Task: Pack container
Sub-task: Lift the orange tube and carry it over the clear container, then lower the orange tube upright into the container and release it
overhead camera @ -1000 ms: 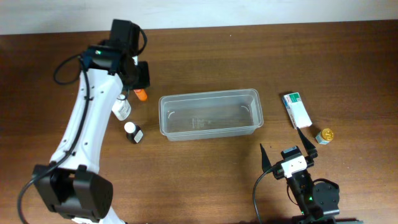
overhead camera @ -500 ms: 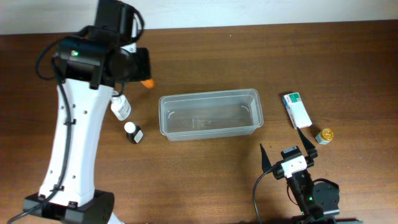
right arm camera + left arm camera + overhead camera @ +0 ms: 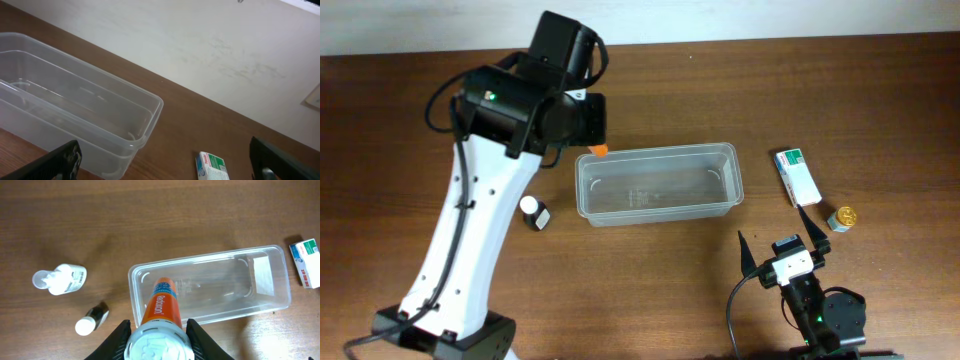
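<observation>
Wood-grain table (image 3: 650, 290) carries the container (image 3: 655, 150), a clear rectangular plastic tub with rounded corners, lying lengthwise near the middle with nothing inside it. The left gripper (image 3: 159, 339) is clenched on an orange tube (image 3: 161, 302) with a white cap; its black fingers (image 3: 117, 336) press on either side of the capped end. The wrist view looks straight down along the tube, whose orange end points into the left part of the container, above the floor of the tub and not touching it. From overhead, only the orange tip shows beneath the arm, right at the tub's far left corner.

Left of the container, a white bottle (image 3: 60, 278) stands upright on the table, and nearer to the tub a small dark bottle (image 3: 534, 212) with a white cap stands upright; the two are apart from each other and from the tub. To the right of the container sits a white-and-green carton (image 3: 797, 176), flat on the table, with a small gold-topped jar (image 3: 841, 217) just beyond its near end.

The right gripper (image 3: 772, 226) hovers low near the table's front edge, below the tub's right end, jaws spread wide and grasping nothing
</observation>
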